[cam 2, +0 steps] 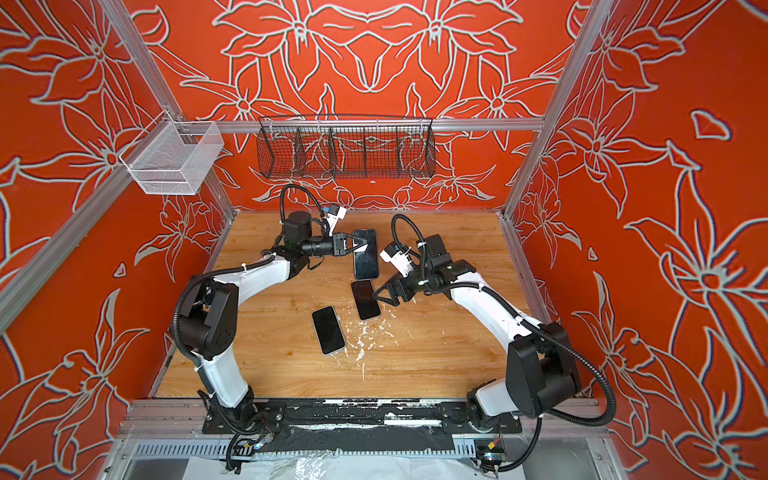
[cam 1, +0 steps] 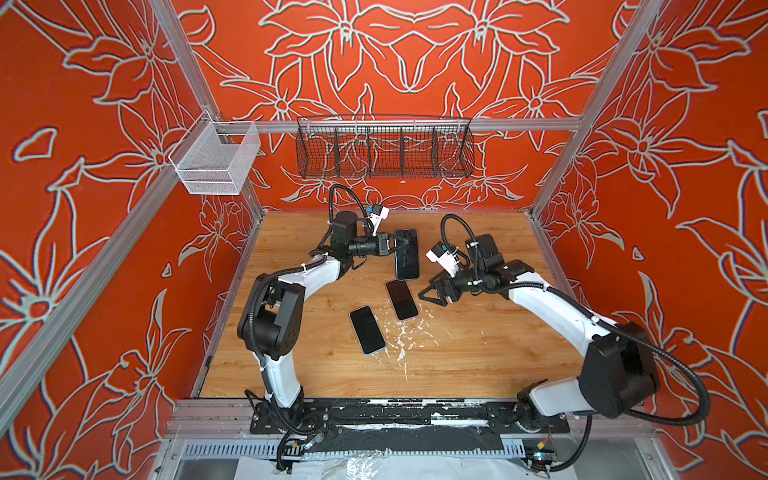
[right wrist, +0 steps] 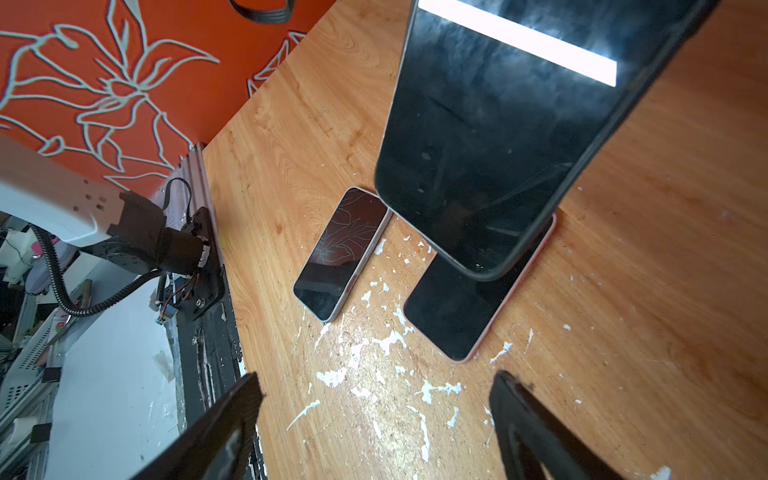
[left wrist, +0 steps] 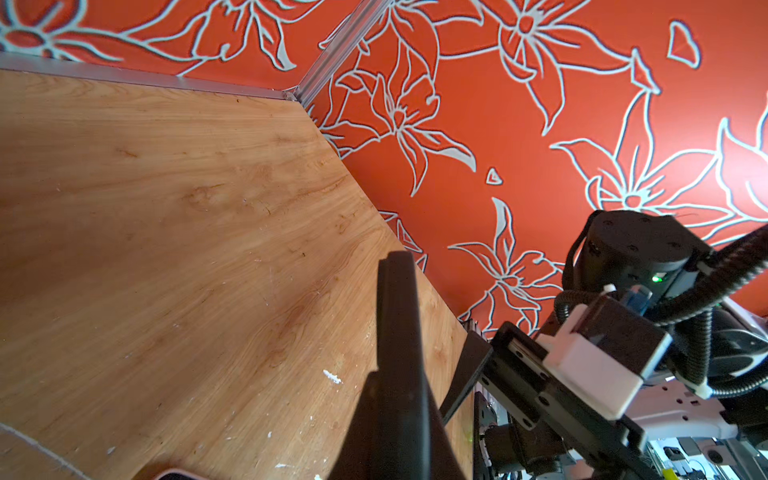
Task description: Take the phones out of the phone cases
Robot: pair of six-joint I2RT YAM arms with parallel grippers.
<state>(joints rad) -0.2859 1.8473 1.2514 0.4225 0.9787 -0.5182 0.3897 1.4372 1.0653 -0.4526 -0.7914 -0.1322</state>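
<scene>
Currently L gripper (cam 1: 397,243) is clamped tight on the long edge of the glossy black phone in its dark case (cam 1: 407,259), which I see held clear of the light wooden table (cam 1: 478,353), screen up. R gripper (cam 1: 430,296) stands wide, holding nothing, hovering just beside the pink-rimmed black phone (cam 1: 402,300) lying flat. In R wrist view the held phone's end covers part of it. White-rimmed black phone (cam 1: 367,330) lies nearer the front, apart from both.

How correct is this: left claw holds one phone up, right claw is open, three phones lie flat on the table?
Wrong count: two, the white phone and the pink phone, lie flat on the table, as both top views show. The left claw holds one phone up; the right claw is open.
</scene>
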